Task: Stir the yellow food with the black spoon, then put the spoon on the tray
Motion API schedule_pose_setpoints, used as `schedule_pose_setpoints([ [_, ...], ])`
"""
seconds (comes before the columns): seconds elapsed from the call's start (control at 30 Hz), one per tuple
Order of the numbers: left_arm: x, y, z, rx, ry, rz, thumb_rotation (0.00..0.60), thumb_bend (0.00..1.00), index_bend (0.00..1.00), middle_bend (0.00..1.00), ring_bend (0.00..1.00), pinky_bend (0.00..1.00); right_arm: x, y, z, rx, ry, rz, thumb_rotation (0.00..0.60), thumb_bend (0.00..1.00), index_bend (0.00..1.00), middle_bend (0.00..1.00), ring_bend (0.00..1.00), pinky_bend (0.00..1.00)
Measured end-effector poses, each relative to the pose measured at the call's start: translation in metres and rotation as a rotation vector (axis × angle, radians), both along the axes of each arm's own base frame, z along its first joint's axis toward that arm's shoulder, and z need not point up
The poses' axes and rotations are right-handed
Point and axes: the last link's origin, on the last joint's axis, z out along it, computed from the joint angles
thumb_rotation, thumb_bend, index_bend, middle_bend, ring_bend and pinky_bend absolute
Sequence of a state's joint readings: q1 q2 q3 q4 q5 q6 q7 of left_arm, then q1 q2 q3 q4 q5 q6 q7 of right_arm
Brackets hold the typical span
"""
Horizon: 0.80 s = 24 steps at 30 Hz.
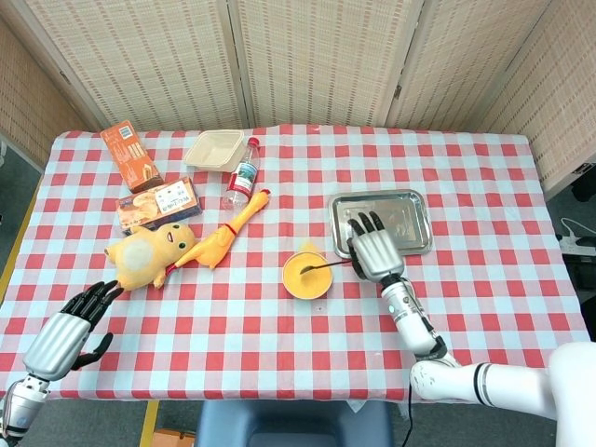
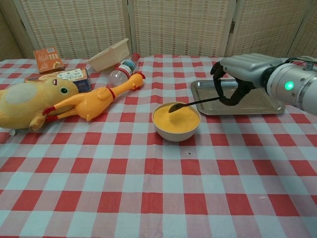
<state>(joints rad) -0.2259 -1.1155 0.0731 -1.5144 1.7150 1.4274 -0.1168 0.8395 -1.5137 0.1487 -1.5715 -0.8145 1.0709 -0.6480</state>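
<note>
A folding screen (image 1: 307, 60) of woven, straw-coloured panels in pale frames stands behind the table (image 1: 279, 326) and angles forward at both ends, closing it in on three sides. The table wears a red-and-white checked cloth that hangs over its edges. Grey floor (image 1: 582, 223) shows at the right, with a white cable lying on it (its ends run out of sight). A yellow strip (image 1: 149, 421) crosses the floor at the lower left. The light is even and soft.
</note>
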Motion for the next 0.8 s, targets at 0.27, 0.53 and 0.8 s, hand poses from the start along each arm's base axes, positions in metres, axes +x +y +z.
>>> schedule_pose_setpoints([
  [0.27,0.003,-0.003,-0.002,0.005,0.009,-0.008,0.600,0.48,0.00,0.00,0.00,0.18,-0.011,0.014,0.013,0.054,-0.008,-0.010,0.600,0.81,0.86,0.13,0.00,0.00],
  [0.53,0.003,-0.002,-0.002,0.000,0.005,-0.007,0.600,0.48,0.00,0.00,0.00,0.18,-0.010,0.016,-0.004,0.096,0.025,-0.006,0.600,0.81,0.85,0.13,0.00,0.00],
  [0.8,0.002,-0.002,-0.001,-0.002,-0.002,-0.007,0.600,0.48,0.00,0.00,0.00,0.18,-0.006,0.007,-0.020,0.075,0.046,-0.015,0.600,0.81,0.86,0.13,0.00,0.00],
])
